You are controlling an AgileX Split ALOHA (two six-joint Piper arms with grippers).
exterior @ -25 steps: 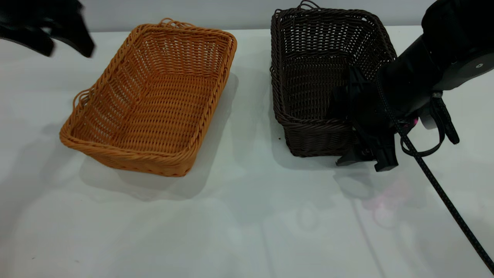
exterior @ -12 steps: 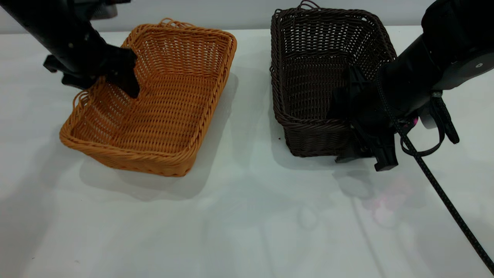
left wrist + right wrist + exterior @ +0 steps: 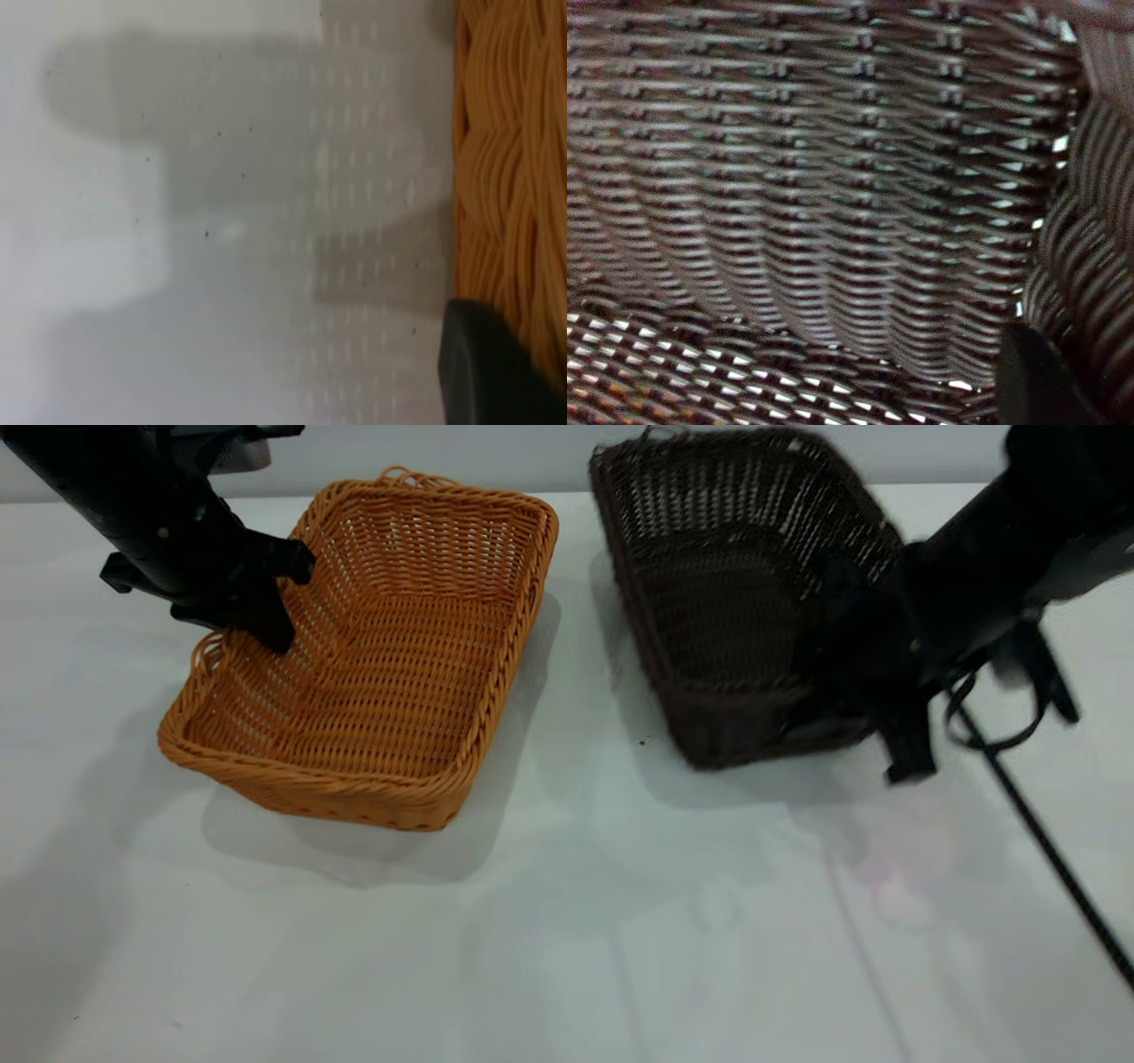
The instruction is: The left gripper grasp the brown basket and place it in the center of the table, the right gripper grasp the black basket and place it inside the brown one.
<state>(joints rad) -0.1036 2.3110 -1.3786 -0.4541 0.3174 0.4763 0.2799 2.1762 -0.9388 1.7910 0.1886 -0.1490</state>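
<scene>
Left gripper (image 3: 257,615): at the left long wall of the brown basket (image 3: 372,655), near its middle; one finger (image 3: 270,624) down inside against the weave, the other outside. Pinched on that wall; rim of orange weave (image 3: 509,177) and one dark fingertip (image 3: 492,372) seen close in the left wrist view, with table and shadow beside.

Brown basket: orange-tan wicker, rectangular, upright, on the left half of the table (image 3: 567,939). Angled, far end toward centre. Small loop handle (image 3: 205,657) at the left wall, another at the far rim.

Right gripper (image 3: 873,722): at the near-right corner of the black basket (image 3: 735,602); one finger inside, the other (image 3: 912,748) outside the wall and reaching below the basket's base. Clamped on that wall. Dark weave of the inner wall (image 3: 815,195) filling the right wrist view, one fingertip (image 3: 1036,381) at the edge.

Black basket: dark brown-black wicker, rectangular, on the right half, well apart from the brown one. Tilted, blurred, near corner raised; whether fully clear of the table cannot be told.

Cable (image 3: 1045,850): black, braided, running from the right arm toward the near right edge.

Table: pale grey-white, plain.
</scene>
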